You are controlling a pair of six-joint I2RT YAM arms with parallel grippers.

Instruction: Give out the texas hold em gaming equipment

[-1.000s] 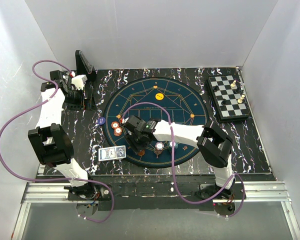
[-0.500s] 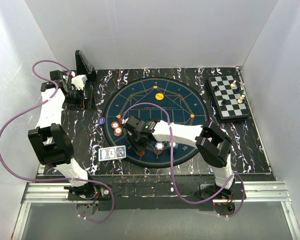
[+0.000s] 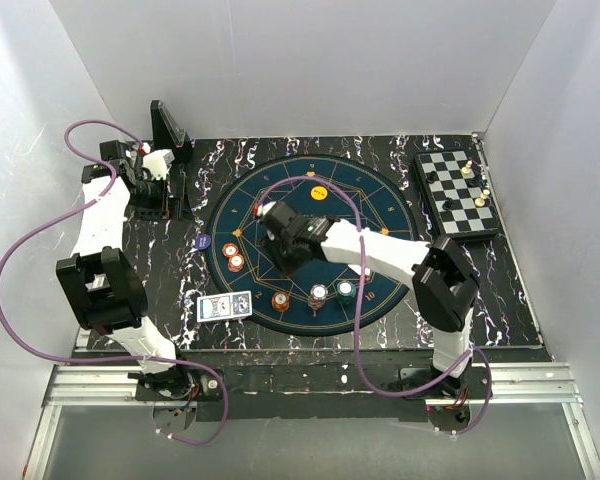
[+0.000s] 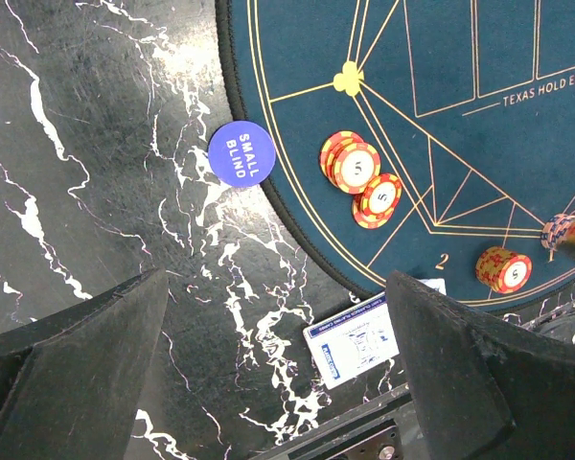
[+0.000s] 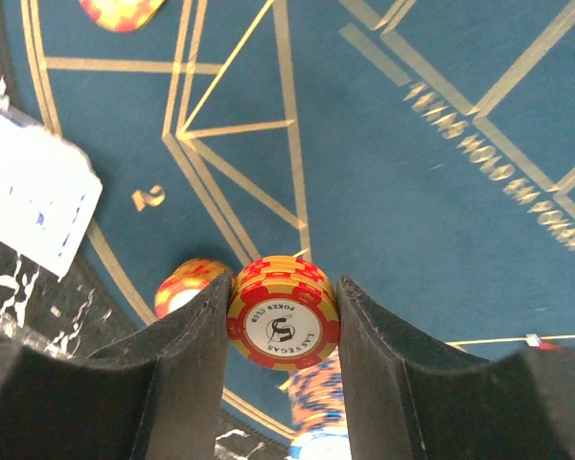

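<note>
A: What carries everything here?
B: A table [image 3: 520, 290] with a black, marble-look top veined in white.
A: And what lies straight on it?
B: A large round dark-blue mat [image 3: 380, 195] with gold lines fills the middle. A black-and-white chessboard [image 3: 450, 205] sits at the far right corner, well apart from the mat.
A: Anything on the left?
B: A blue SMALL BLIND disc [image 4: 241, 154] lies partly on the marble and partly on the mat's left rim. Blue-and-white playing cards [image 4: 355, 339] lie flat by its near-left rim; I cannot tell whether they touch it. A black stand [image 3: 166, 130] is upright at the far left corner.
</note>
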